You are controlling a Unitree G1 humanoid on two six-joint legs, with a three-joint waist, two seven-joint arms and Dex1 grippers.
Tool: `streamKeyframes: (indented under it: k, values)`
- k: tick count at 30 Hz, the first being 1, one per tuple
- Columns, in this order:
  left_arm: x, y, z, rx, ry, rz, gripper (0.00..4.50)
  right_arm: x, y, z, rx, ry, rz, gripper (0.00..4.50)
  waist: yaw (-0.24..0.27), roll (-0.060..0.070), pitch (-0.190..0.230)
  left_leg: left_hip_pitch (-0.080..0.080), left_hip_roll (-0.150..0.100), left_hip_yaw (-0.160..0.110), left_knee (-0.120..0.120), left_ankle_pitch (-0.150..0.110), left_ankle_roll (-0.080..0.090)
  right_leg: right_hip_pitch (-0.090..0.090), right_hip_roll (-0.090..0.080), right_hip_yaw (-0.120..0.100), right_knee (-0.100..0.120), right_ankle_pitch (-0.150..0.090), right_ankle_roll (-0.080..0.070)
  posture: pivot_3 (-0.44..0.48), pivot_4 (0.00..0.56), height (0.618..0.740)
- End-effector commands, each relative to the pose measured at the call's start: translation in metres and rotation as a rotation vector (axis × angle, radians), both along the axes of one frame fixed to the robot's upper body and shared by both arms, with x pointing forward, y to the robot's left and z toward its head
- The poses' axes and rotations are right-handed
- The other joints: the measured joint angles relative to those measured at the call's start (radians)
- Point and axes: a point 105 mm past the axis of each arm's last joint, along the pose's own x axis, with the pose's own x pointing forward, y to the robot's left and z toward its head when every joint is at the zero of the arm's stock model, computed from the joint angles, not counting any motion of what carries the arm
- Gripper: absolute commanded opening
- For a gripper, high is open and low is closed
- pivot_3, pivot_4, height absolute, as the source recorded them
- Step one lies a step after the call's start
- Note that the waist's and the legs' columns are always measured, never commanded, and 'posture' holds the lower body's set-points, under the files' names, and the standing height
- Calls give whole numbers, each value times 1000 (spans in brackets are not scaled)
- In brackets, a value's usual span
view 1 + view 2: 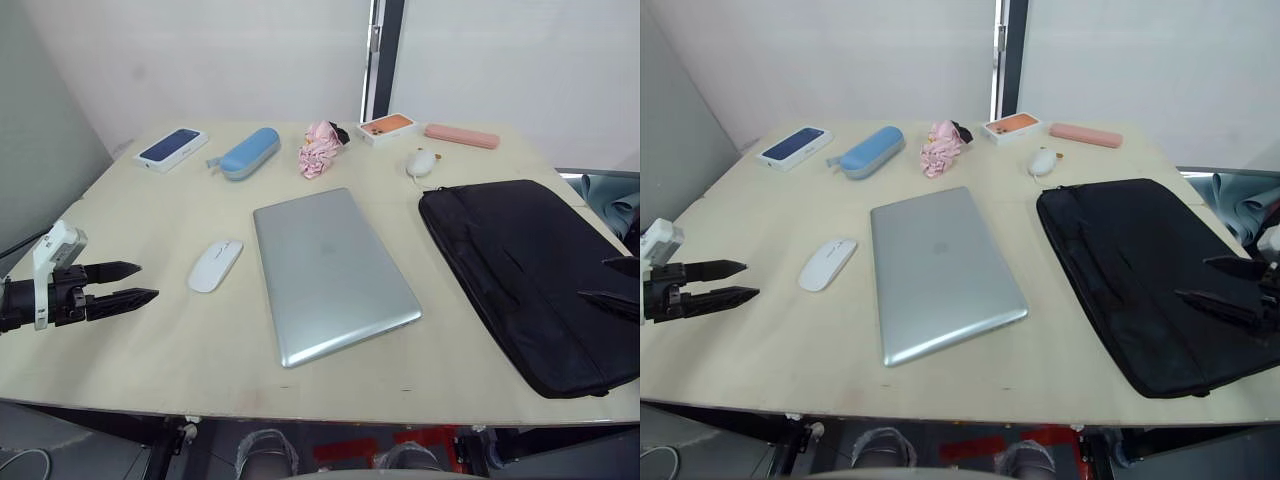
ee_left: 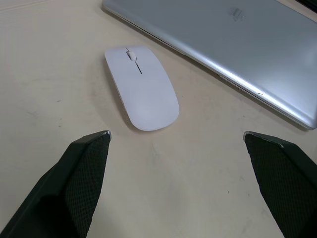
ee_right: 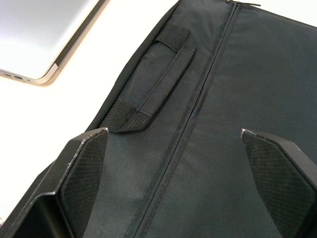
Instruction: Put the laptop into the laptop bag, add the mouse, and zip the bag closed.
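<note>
Both grippers are held with their black fingers spread apart and nothing between them. Over the table's left edge the left gripper [image 1: 133,282] is poised, its fingers aimed at the mouse [image 1: 215,265], which lies near but apart from them. The right gripper [image 1: 1220,282] is held above the right part of the laptop bag [image 1: 530,275], without visible contact.

At the middle of the table the laptop [image 1: 330,270] is laid flat with its lid closed, turned slightly askew to the table's front edge. The white mouse is placed just beside the laptop's left edge, not touching it. To the right of the laptop the black bag is laid flat, apart from it, with a strip of bare tabletop between; its zipper line and one fabric handle are seen in the right wrist view, though whether the zipper is open cannot be told.

Along the far side of the table a row of other things is arranged: a white phone box with a dark blue top [image 1: 172,149], a light blue oval case [image 1: 250,152], a crumpled pink cloth [image 1: 320,148], a small box with an orange top [image 1: 387,126], a flat pink case [image 1: 462,136], and a small plump white toy [image 1: 421,162] just beyond the bag's far corner.

The table [image 1: 130,330] is a pale, plain surface. Behind it white walls are seen, divided by a dark vertical post [image 1: 380,50].
</note>
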Motion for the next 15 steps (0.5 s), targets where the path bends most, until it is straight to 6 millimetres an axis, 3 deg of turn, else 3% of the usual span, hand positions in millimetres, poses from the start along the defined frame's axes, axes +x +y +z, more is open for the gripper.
streamKeyframes:
  k: [1,4,15]
  values:
    - [5,-15,10,-18,-33,-41,4500,-2,1,9,-15,-30,-7,4464,0,0,0,0,0,0,0,0,0,0,0,0,0,0,0,0,150,740]
    - [8,-36,10,-65,-13,-92,4500,-2,7,9,-17,-36,-6,4464,5,0,0,0,0,0,1,0,0,0,-1,0,0,0,0,0,150,740]
    - [2,-74,20,-211,39,-162,4500,2,18,16,-22,-79,-3,4464,1,0,0,0,-1,1,1,1,1,0,-1,0,1,0,0,0,150,740]
